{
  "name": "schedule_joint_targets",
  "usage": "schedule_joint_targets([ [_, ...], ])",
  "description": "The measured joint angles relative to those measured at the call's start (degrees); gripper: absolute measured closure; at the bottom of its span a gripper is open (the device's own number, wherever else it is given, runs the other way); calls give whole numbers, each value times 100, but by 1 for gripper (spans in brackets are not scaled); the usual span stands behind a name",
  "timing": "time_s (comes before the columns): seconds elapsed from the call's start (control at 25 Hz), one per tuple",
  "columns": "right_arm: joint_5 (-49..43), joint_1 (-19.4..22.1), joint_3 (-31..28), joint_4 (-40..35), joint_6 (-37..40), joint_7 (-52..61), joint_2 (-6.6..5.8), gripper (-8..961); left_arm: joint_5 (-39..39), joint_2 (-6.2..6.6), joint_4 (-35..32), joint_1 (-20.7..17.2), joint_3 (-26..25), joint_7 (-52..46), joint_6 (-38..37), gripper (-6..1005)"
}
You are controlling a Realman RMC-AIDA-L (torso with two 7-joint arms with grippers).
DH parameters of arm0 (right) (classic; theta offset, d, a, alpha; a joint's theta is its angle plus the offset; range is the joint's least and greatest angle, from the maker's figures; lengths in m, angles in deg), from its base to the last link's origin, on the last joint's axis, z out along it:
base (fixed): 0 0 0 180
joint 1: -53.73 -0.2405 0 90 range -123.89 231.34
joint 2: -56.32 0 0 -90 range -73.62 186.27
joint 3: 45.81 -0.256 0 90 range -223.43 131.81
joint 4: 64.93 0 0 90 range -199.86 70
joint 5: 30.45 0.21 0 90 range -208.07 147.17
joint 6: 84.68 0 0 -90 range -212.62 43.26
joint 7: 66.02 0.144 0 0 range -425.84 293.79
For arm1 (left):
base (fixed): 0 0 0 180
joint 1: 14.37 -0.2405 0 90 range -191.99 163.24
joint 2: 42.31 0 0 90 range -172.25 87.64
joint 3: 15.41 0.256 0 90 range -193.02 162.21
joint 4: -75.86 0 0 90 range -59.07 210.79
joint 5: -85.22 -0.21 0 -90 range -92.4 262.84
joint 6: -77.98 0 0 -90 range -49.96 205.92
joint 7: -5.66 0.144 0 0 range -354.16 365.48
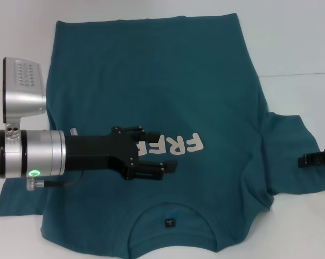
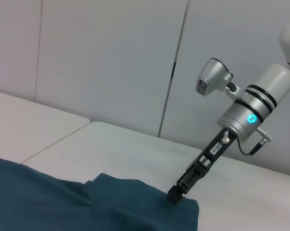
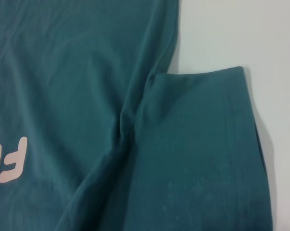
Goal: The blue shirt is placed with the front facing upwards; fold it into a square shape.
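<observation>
From the head view I see the blue shirt (image 1: 151,97) lying flat, front up, on the white table (image 1: 291,38). Its collar is at 6 o'clock and its hem at 12 o'clock. The left gripper (image 1: 165,155) reaches in from 9 o'clock and hangs over the chest, covering the last part of the white lettering (image 1: 178,144); its two fingers are spread apart and hold nothing. The right gripper (image 1: 305,160) shows at 3 o'clock, at the outer edge of that sleeve (image 1: 291,156).

The left wrist view gives what the head view does not: the right gripper's (image 2: 176,196) tip comes down on the sleeve edge, touching the cloth. If it is clenched I cannot tell. The right wrist view shows only the sleeve (image 3: 202,144), the armpit fold and some lettering.
</observation>
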Motion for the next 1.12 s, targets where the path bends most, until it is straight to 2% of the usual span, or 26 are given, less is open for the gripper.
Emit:
schedule_joint_targets([
  [0.64,8,2,-16,12,14,-6,18,60,-44,-41,0,0,0,0,-2,124],
  [1.12,146,-106,14,-2,71,-120,148,61,-68,-54,0,0,0,0,8,124],
])
